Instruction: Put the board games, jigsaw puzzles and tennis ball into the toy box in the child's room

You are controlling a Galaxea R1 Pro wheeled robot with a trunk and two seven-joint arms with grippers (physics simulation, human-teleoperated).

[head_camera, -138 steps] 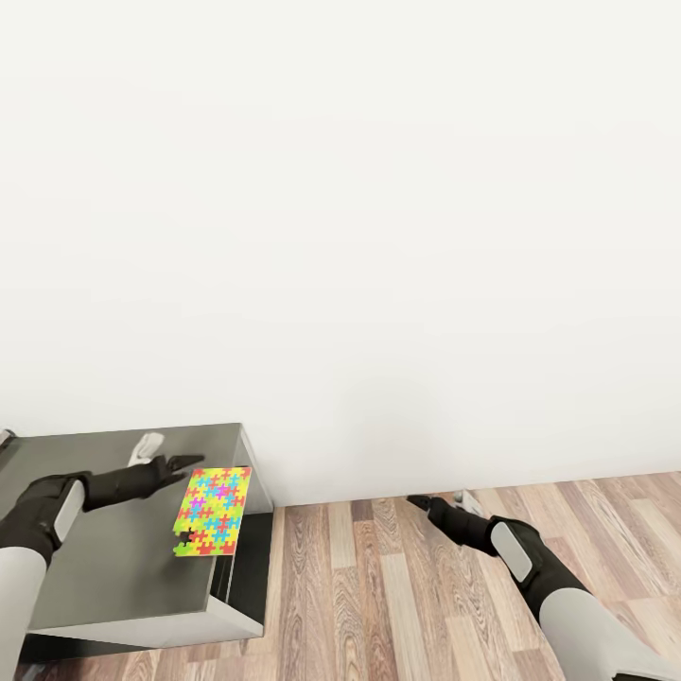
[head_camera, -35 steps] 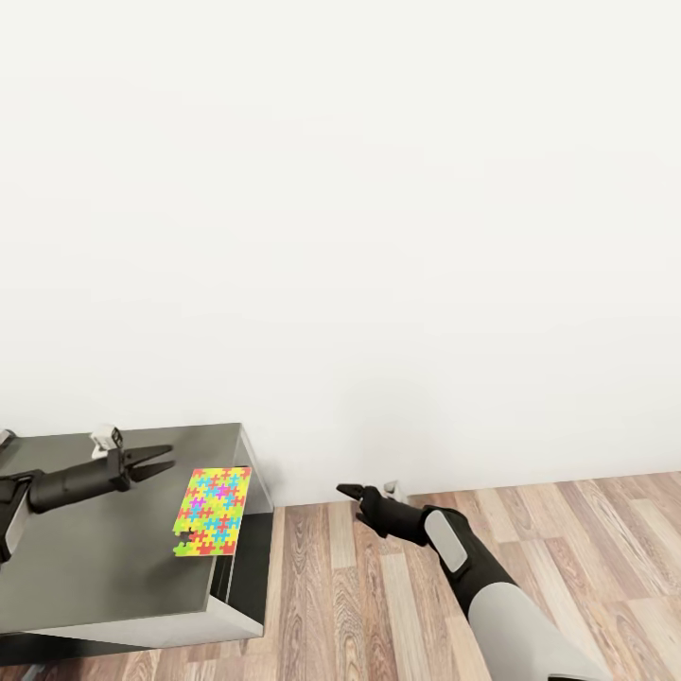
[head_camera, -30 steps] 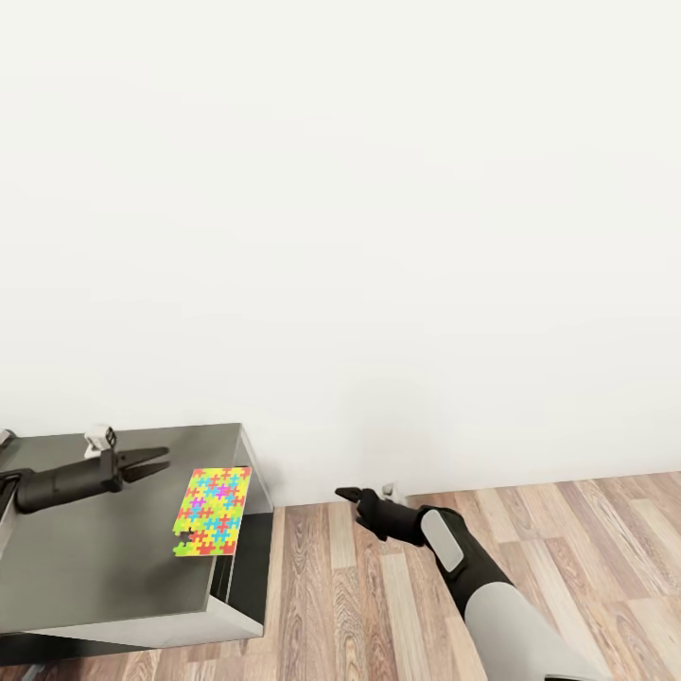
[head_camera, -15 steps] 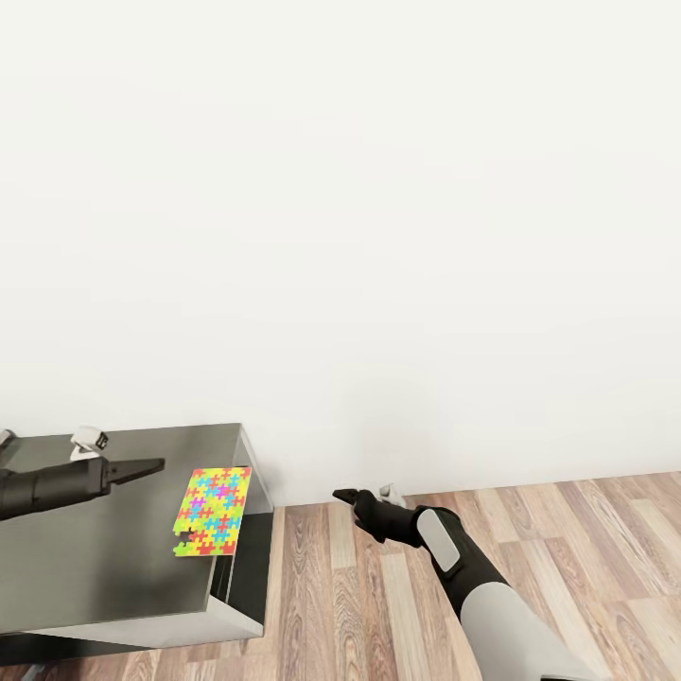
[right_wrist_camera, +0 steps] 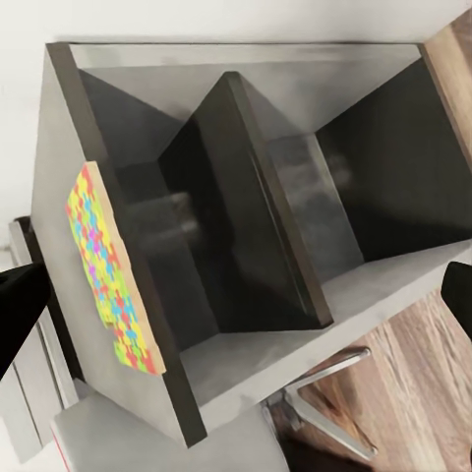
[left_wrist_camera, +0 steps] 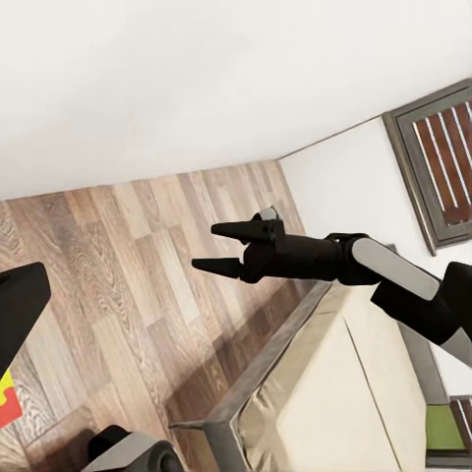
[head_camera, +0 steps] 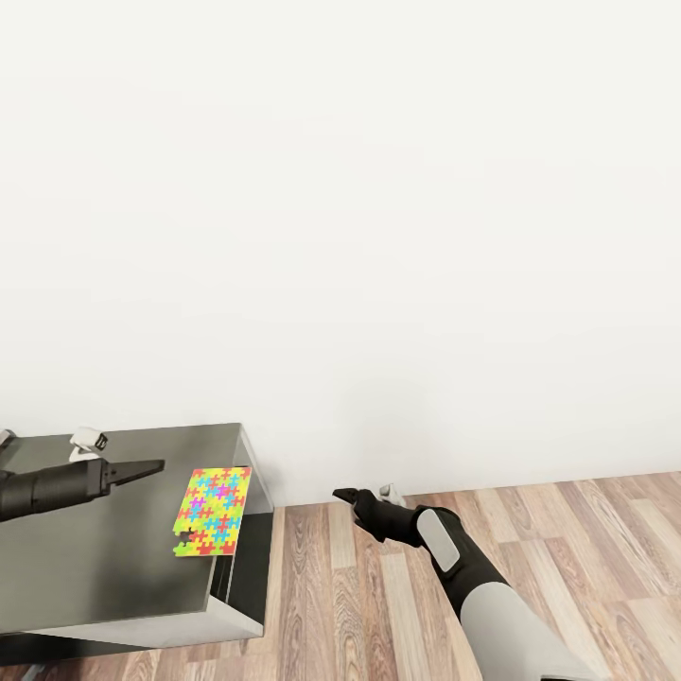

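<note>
**Jigsaw puzzle at cabinet edge, both arms clear of it**

The thin multicolour jigsaw puzzle square point(head_camera: 212, 511) lies flat on the dark grey cabinet top point(head_camera: 95, 558), close to the top's right edge, with one corner at or slightly over that edge. In the right wrist view the puzzle point(right_wrist_camera: 106, 270) shows edge-on along the cabinet's top panel, above open dark compartments point(right_wrist_camera: 246, 206) split by a horizontal shelf.

The left gripper point(head_camera: 151, 466) hangs above the cabinet top, pointing toward the puzzle and near it, with a gap between. Its fingers appear close together in the head view; the left wrist view shows a dark finger point(left_wrist_camera: 20, 310) at each side edge, so the gripper is wide open.

The right gripper point(head_camera: 345, 495) is held over the wood-plank floor point(head_camera: 530, 530), just right of the cabinet and well apart from the puzzle. The left wrist view shows its two fingers point(left_wrist_camera: 226, 248) parted by a narrow gap, holding nothing.

The white wall point(head_camera: 378, 236) stands directly behind the cabinet and the floor. Open floor extends to the right of the cabinet. The left wrist view shows a beige mattress on a grey bed frame point(left_wrist_camera: 324, 393) beyond the right arm.

Compared with half a second ago, neither arm nor the puzzle has visibly shifted.
</note>
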